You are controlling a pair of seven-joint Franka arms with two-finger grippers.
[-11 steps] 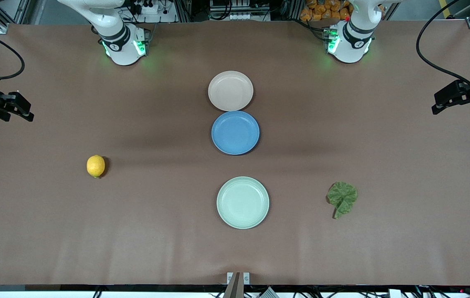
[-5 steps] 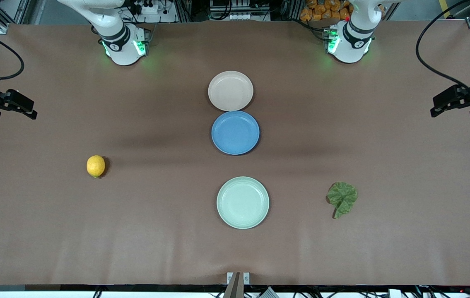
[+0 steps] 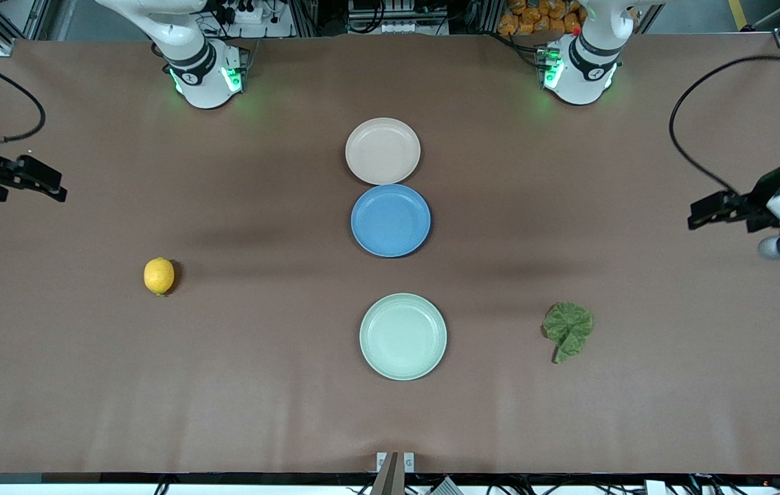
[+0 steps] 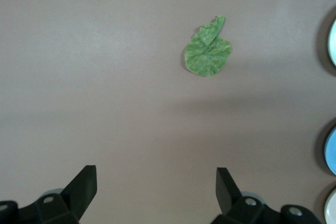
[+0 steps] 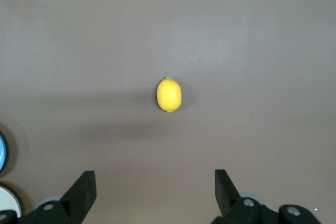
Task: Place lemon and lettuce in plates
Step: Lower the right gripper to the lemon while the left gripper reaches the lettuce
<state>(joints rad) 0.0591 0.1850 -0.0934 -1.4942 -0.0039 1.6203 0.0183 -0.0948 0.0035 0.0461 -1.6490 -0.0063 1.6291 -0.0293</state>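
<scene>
Lemon (image 3: pixel 159 276) lies on the tabletop (image 3: pixel 259 385) at mid-left of frame; lettuce leaf (image 3: pixel 567 329) at lower right. Beige plate (image 3: pixel 383 150), blue plate (image 3: pixel 390 220) and mint plate (image 3: pixel 403 336) line up down the centre, all bare. Right tool (image 3: pixel 53 191) at left edge, left tool (image 3: pixel 702 214) at right edge, both spread wide, holding nothing.

Both arms have glossy white shells with black joint bands and green lights glowing at their bases. The left gripper (image 3: pixel 700 212) and right gripper (image 3: pixel 51 187) have black angular fingers; black cables loop from each wrist.
</scene>
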